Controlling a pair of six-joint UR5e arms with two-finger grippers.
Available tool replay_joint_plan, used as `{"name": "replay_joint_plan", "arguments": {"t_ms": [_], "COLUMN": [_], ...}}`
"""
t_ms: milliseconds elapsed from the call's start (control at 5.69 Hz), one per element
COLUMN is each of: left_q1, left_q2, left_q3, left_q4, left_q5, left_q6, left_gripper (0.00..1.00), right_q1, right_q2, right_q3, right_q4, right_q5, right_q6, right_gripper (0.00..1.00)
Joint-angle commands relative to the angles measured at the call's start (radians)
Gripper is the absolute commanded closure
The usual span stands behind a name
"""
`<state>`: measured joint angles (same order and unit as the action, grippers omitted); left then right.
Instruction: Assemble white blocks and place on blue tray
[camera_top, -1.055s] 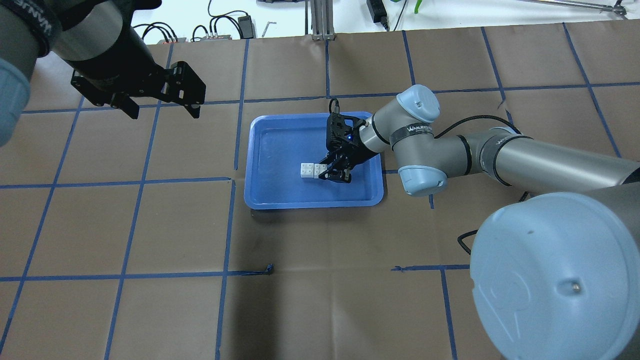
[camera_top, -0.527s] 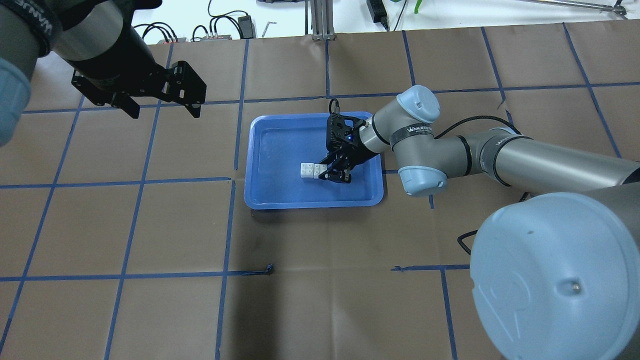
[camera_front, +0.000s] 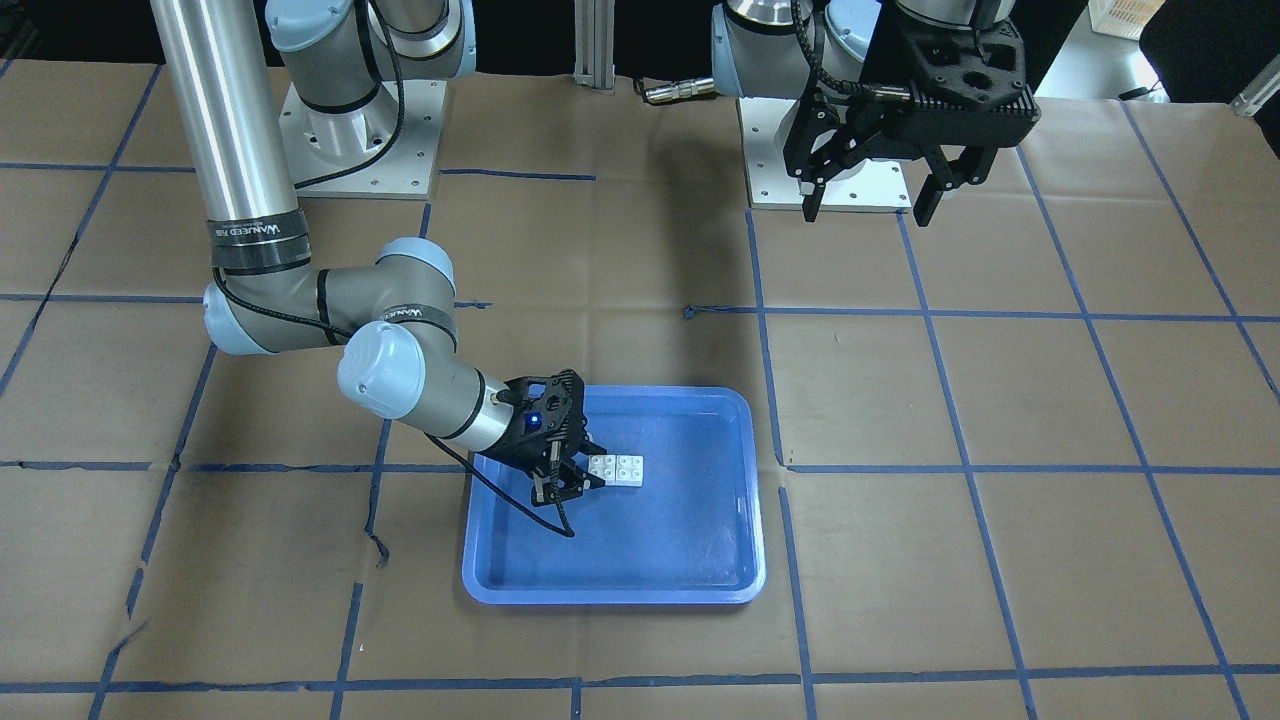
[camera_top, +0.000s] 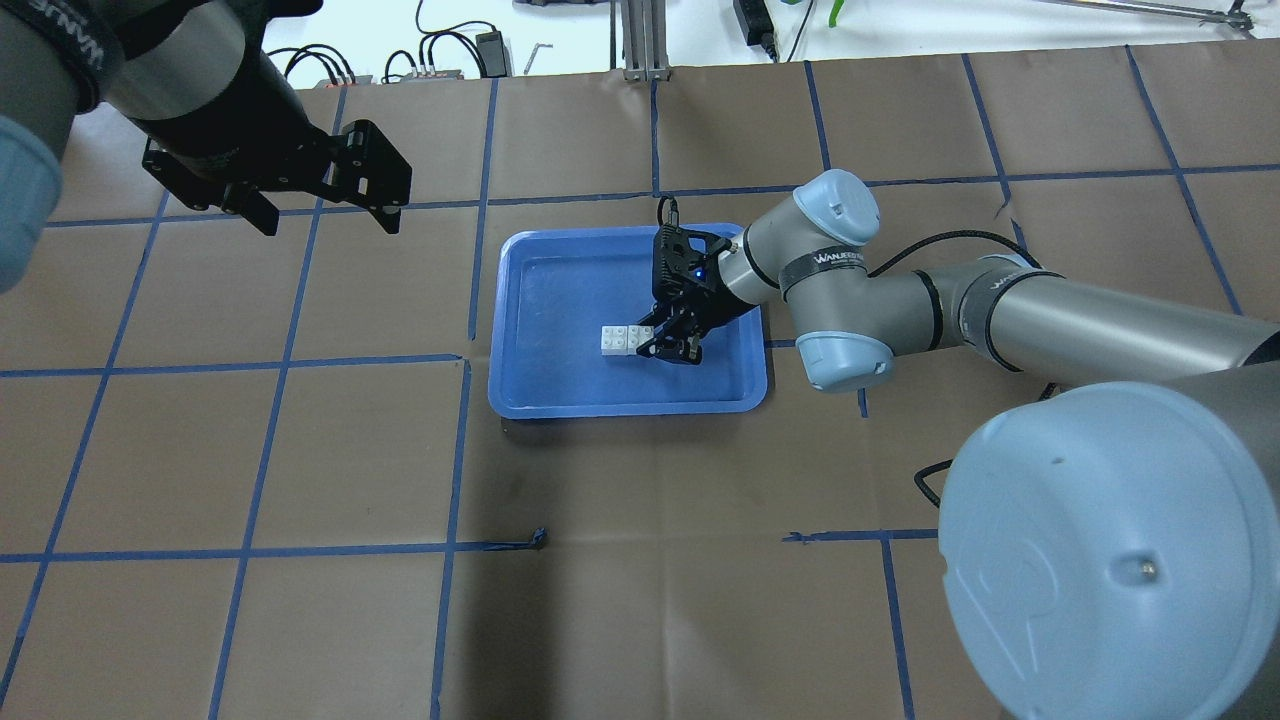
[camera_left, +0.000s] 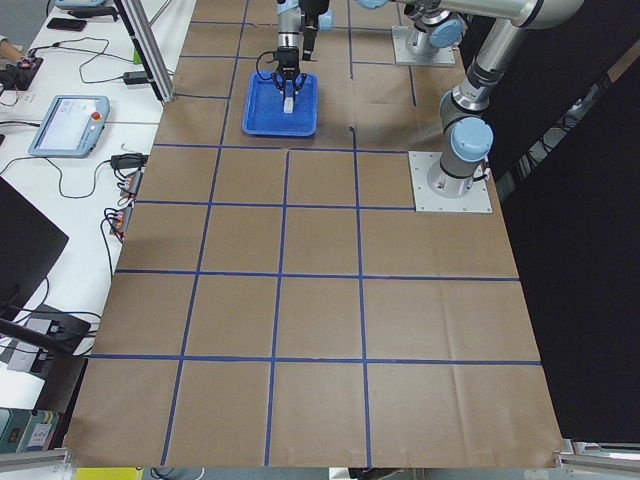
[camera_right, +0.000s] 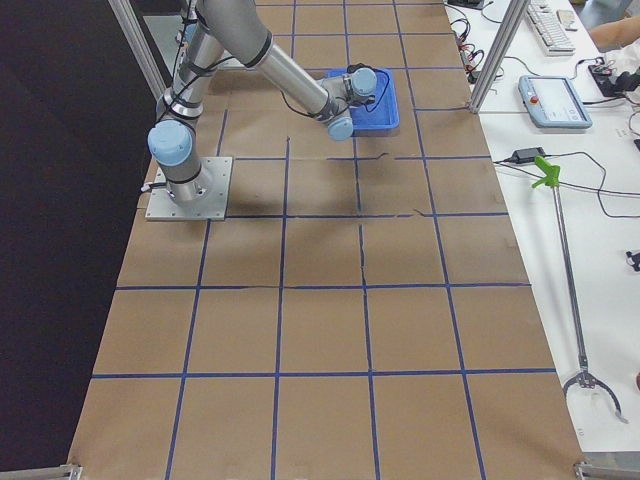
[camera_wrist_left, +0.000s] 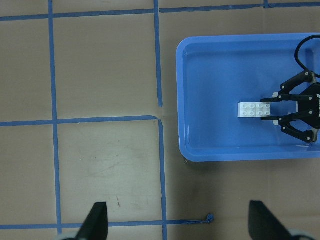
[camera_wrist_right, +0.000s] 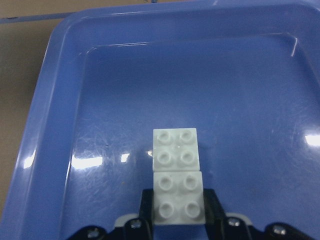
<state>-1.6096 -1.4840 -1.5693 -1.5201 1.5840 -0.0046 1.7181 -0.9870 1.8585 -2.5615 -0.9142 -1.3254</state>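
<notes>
The two white blocks (camera_top: 625, 340) are joined end to end in a short row, low in the blue tray (camera_top: 560, 290). My right gripper (camera_top: 652, 340) reaches in from the tray's right side, and its fingers are shut on the near block. In the right wrist view the blocks (camera_wrist_right: 177, 180) show studs up, with a black finger pad (camera_wrist_right: 146, 206) against each side of the near one. My left gripper (camera_top: 325, 215) is open and empty, high above the table at the back left. The left wrist view looks down on the tray (camera_wrist_left: 225, 75) and the blocks (camera_wrist_left: 252, 110).
Brown paper with a blue tape grid covers the table (camera_top: 300, 460). Cables and a power brick (camera_top: 490, 45) lie past the far edge. The two arm bases (camera_front: 845, 150) stand on the robot's side of the table. A loose tape scrap (camera_top: 538, 540) lies in front of the tray.
</notes>
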Motion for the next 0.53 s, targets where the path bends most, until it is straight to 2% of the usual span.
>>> {"name": "replay_joint_plan", "arguments": {"t_ms": [0,352], "left_q1": [-0.001,0.0], "left_q2": [-0.001,0.002], "left_q3": [0.0,0.0], "left_q4": [0.0,0.0], "left_q5": [-0.001,0.004], "left_q6": [0.0,0.002], "left_gripper": [0.01,0.01], "right_q1": [0.0,0.0], "right_q2": [0.001,-0.001], "right_q3": [0.001,0.001], "right_q4": [0.0,0.0], "right_q5": [0.002,0.003], "right_q6": [0.0,0.0], "right_gripper": [0.52,0.47]}}
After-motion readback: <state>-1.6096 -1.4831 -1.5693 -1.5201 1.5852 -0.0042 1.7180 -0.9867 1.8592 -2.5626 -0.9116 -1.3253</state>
